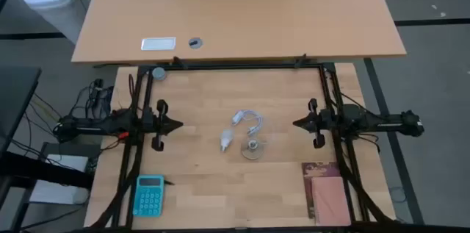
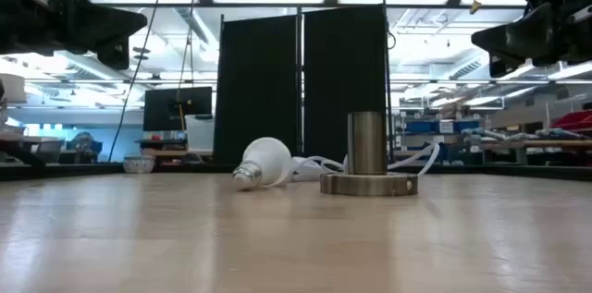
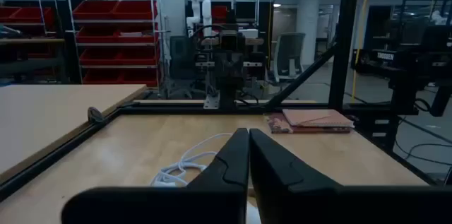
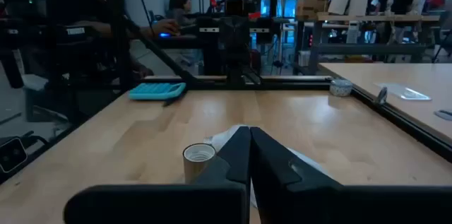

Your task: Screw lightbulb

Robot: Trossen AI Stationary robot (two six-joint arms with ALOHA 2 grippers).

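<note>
The white lightbulb (image 1: 226, 141) lies on its side on the wooden table (image 1: 205, 181), its screw base toward the near edge; in the low view the lightbulb (image 2: 263, 162) rests left of the socket. The silvery socket (image 1: 252, 148) stands upright on its round disc, its tube (image 2: 366, 143) open at the top, with a white cable (image 1: 250, 120) coiled behind it. My left gripper (image 1: 180, 124) hovers shut at the table's left, pointing level at the middle. My right gripper (image 1: 295, 123) hovers shut at the right, facing it. Both hang above the table, clear of everything.
A teal calculator (image 1: 149, 195) lies at the near left, a reddish book (image 1: 327, 192) at the near right. A small grey round thing (image 1: 158, 73) sits at the far left corner. A second tabletop (image 1: 242, 12) lies beyond the black frame.
</note>
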